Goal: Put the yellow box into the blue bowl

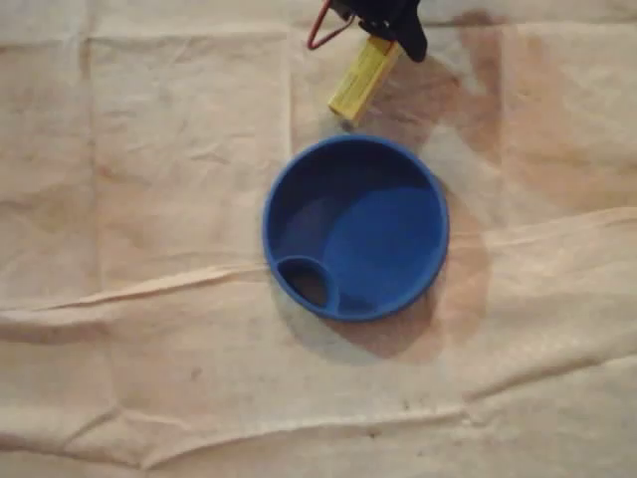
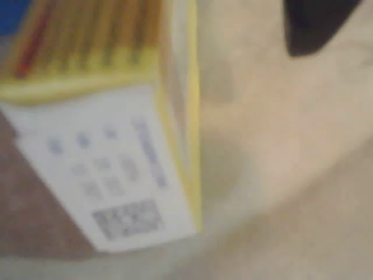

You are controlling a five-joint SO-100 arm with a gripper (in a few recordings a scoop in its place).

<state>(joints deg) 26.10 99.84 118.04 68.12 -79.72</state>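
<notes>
The yellow box [image 1: 362,79] lies slanted on the cloth just above the rim of the blue bowl [image 1: 355,227] in the overhead view. Its upper end sits under my black gripper [image 1: 390,28] at the top edge. The wrist view shows the box [image 2: 111,134] very close and blurred, with a white printed face and a yellow striped face. One black finger [image 2: 315,23] stands at the upper right, with bare cloth between it and the box. The gripper looks open around the box's end. A corner of the bowl [image 2: 13,13] shows at the top left.
A wrinkled beige cloth [image 1: 149,249] covers the whole table, with raised folds running across below the bowl. A red cable loop [image 1: 320,32] hangs beside the gripper. The bowl has a small oval pocket [image 1: 307,283] at its lower left.
</notes>
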